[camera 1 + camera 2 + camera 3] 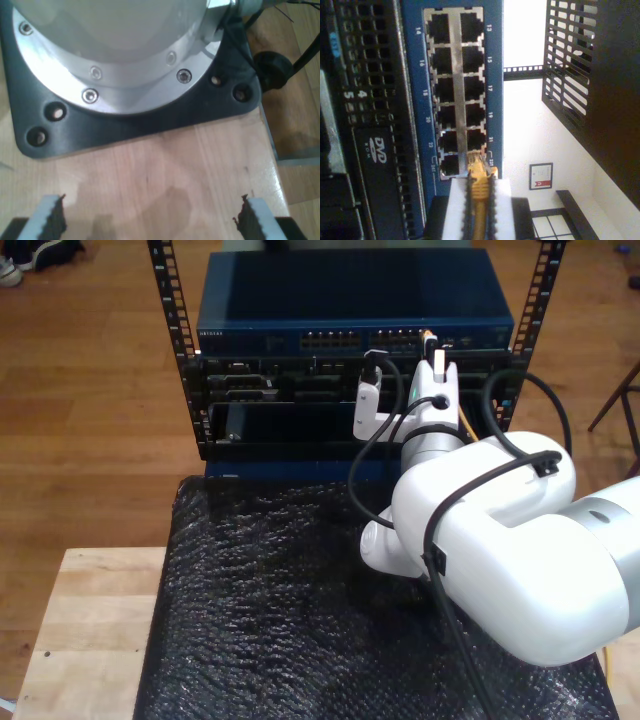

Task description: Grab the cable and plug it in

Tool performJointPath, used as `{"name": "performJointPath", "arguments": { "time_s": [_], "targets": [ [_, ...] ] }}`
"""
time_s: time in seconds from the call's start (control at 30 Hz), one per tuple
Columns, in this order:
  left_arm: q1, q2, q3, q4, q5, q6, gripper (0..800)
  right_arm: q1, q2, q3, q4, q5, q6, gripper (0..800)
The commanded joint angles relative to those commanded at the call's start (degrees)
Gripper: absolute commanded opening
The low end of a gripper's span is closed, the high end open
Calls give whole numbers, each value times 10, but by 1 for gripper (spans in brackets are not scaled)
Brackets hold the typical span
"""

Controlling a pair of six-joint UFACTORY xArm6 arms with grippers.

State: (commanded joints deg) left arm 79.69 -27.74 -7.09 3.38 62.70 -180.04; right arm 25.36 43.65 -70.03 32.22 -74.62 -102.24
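My second gripper has its end effector clamped on the thin yellow-orange network cable, the two white fingers pressed against it on either side. The small clear plastic plug juts out ahead of them. The cable's long axis runs straight forward between the fingers, toward the face of the blue network switch and its double column of dark ports. The plug tip sits at the last port of the column beside the blue edge strip (whether it has entered or merely touches the mouth, I cannot tell). The coming move, as I judge it, is opening the fingers to release the cable.

My first gripper is wide open and holds nothing, facing a pale wooden desk and a black base plate — well away from the cable.
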Motion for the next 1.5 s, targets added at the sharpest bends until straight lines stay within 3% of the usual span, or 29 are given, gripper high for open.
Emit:
{"name": "performJointPath", "arguments": {
  "time_s": [0.67, 0.87, 1.07, 1.3, 1.5],
  "targets": [
    [0, 0, 0, 0, 0, 0, 800, -6, 7, -10, -1, 12, 10, 0],
    [0, 1, 0, 0, 0, 0, 800, -10, 7, -6, -2, 12, 14, 178],
    [0, 1, 0, 0, 0, 0, 800, -8, -14, 18, -18, 12, 14, 185],
    [0, 1, 0, 0, 0, 0, 800, -7, -74, 90, -22, 23, 14, 227],
    [0, 0, 0, 0, 0, 0, 800, -5, -141, 164, -22, 77, 14, 327]
  ]
}}
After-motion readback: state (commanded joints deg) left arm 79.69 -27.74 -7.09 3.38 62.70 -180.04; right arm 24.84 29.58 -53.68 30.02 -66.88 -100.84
